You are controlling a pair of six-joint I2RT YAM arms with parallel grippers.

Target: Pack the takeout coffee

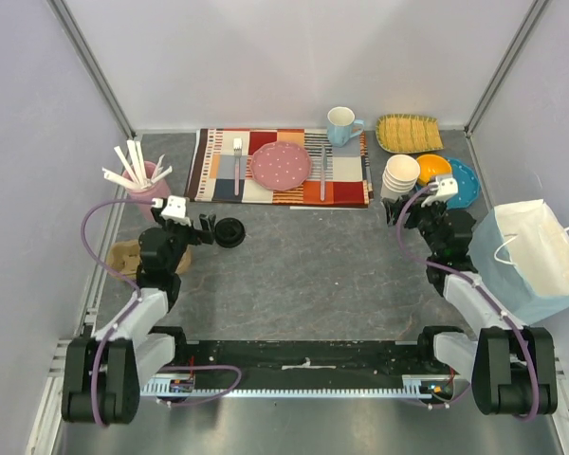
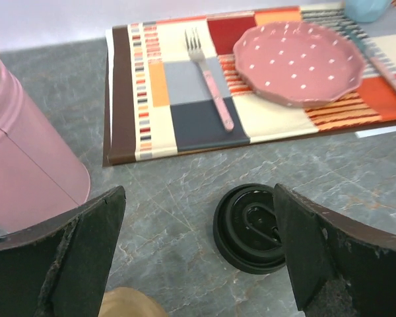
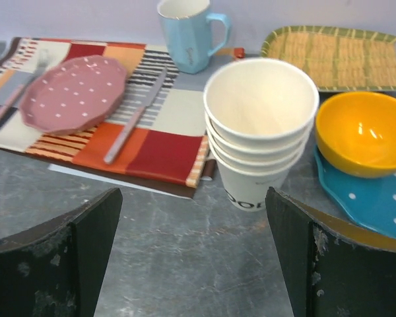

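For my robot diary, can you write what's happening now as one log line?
left fingers: open, black lid just ahead | right fingers: open, facing stacked paper cups | paper bag: standing at right

Pink dotted plate (image 1: 281,165) on patchwork placemat (image 1: 213,178), blue mug (image 1: 341,125) by its far edge

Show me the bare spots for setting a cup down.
Widest: the grey table between the placemat and the arm bases, from the black lid across to the right gripper. Crowded: back right around the cup stack, yellow bowl and paper bag.
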